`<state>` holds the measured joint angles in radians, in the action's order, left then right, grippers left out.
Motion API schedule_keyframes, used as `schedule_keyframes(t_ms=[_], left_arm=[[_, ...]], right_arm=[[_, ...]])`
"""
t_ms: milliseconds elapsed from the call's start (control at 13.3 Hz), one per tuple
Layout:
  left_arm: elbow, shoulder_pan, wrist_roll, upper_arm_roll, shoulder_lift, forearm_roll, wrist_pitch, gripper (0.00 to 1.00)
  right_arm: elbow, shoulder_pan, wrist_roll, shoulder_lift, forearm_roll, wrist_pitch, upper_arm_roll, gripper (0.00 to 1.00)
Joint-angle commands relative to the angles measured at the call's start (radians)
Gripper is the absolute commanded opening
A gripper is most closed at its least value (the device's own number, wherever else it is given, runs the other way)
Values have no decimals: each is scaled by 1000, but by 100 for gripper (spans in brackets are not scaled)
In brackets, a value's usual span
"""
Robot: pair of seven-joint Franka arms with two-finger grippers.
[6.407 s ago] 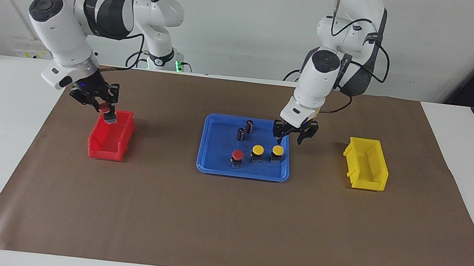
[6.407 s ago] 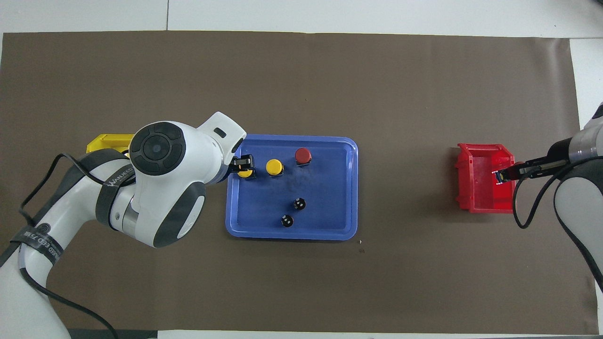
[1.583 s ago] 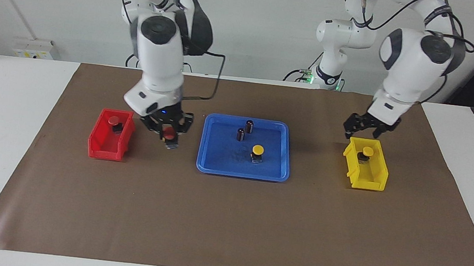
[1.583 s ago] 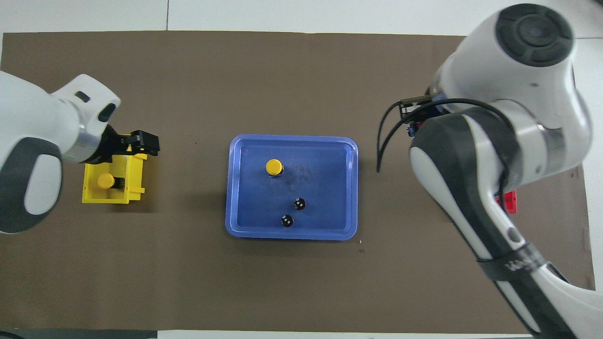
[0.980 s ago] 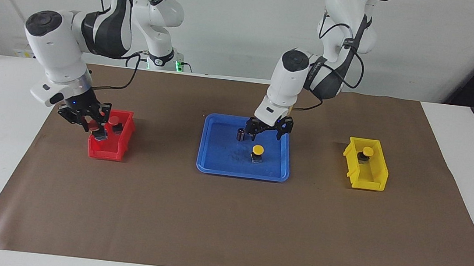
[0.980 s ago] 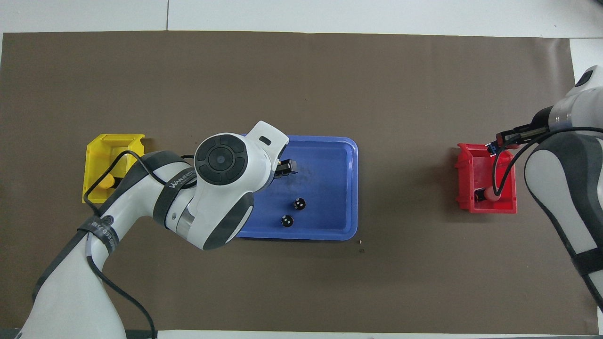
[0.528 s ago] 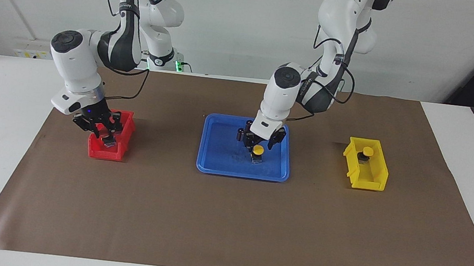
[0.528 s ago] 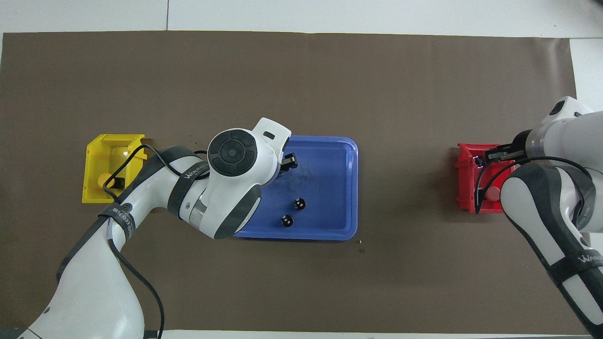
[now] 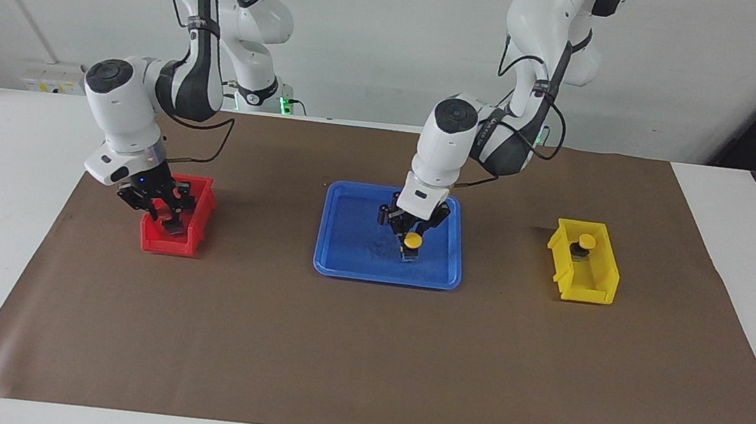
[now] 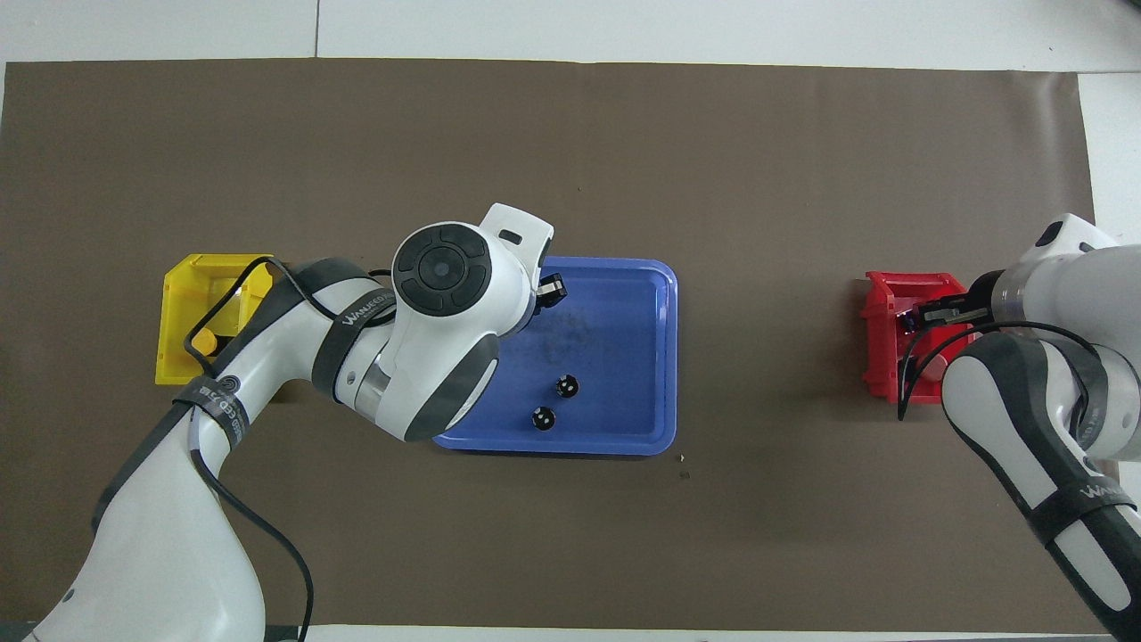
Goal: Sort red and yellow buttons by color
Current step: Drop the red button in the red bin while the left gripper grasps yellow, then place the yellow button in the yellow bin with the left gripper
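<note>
My left gripper is down in the blue tray, shut on the yellow button that stands there. In the overhead view the left arm hides this button. The other yellow button lies in the yellow bin, and also shows in the overhead view. My right gripper is lowered into the red bin, shut on a red button. The gripper and the bin wall mostly hide the other red button.
Two small dark capless cylinders stand in the tray at its robot-side end. The red bin sits toward the right arm's end of the brown mat, the yellow bin toward the left arm's end.
My left gripper has come down from above the tray and closed around the yellow button. My right gripper carried the red button over the red bin and lowered it inside.
</note>
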<state>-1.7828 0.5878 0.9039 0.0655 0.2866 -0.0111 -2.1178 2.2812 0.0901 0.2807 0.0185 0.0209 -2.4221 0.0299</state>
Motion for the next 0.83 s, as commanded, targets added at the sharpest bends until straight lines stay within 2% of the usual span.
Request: schedule_keyframes(t_ms=[0,151,226,302,377,452,603,754], left_arm=[[49,-100,-199,-7,-81,19,193,1],[49,-237,-421,-7,-133,19,289,1],[43,-316,-547,-7,-154,19,315,1],[36,-397,-680,-7,-168,19,329,1],[28,-460,-774,-7,-176,19,332,1],[26,-520,-855,-7,-178,19,326,1],[7,-594,-945,-7,-179,19,297,1],[-76,-612,-964,-7,-213,19,227,1]], right_arm=[[40,5,-14,-17,-13,-37,-10,15],[58,5,-15,-23,-13,-58,-10,18],[63,5,-15,-23,-13,-58,-10,27],[60,5,-14,-23,-13,-57,-10,42],[54,5,-12,-22,-13,-49,-10,65],[31,5,-12,-19,-13,-34,-11,75],[-98,3,-14,-3,-13,131,-11,98],[-242,-18,-15,-6,-13,323,-13,99]])
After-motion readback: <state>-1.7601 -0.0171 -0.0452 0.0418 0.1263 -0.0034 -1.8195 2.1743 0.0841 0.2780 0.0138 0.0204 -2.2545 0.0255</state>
